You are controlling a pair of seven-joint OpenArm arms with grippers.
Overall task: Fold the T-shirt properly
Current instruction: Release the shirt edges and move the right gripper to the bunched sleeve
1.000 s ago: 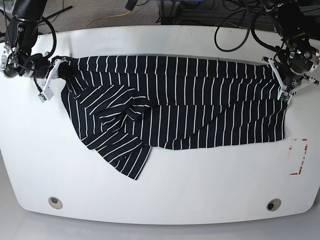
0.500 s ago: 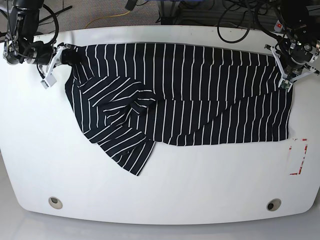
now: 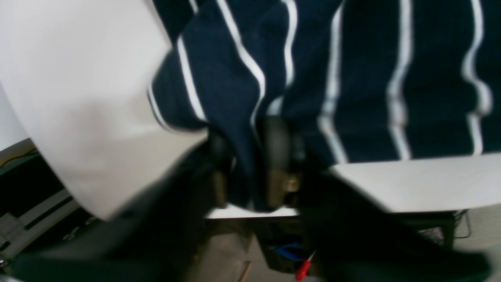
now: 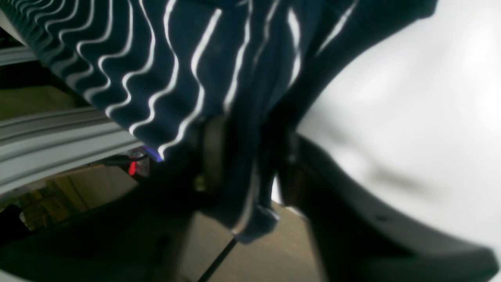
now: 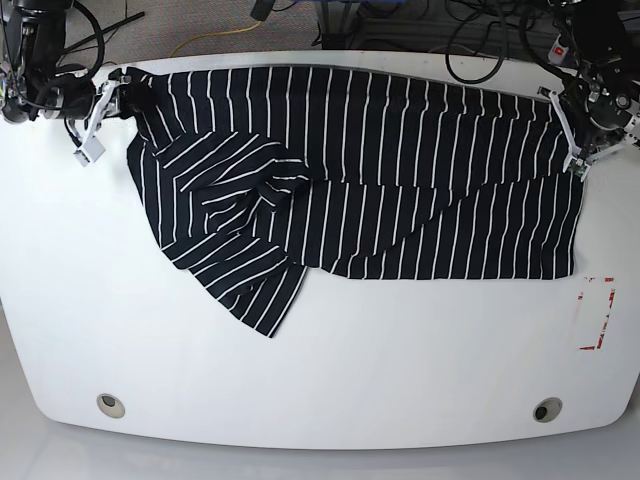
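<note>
Shirt spread is the step in hand, I'd say: the T-shirt (image 5: 380, 190) lies across the far half of the table (image 5: 330, 380), its top hem running along the far edge, body mostly flat, one sleeve flap folded over and sticking out toward the middle near the left end in the base view. To do this well, keep both corners level and pull apart evenly so the far hem stays straight; let go only once the cloth sits flat, and check that the bunched flap isn't trapped underneath. Left gripper (image 3: 252, 164) sits at the far corner on the base view's right; wrist view shows fabric between its fingers (image 3: 278, 156), but with motion blur you can't tell whether the jaws clamp or are parting. Same for the right gripper (image 4: 244, 160) at the opposite far corner: cloth hangs between its jaws, grip state unclear. Both arms reach in from the table's ends, wrists raised, tips at the hem.
</note>
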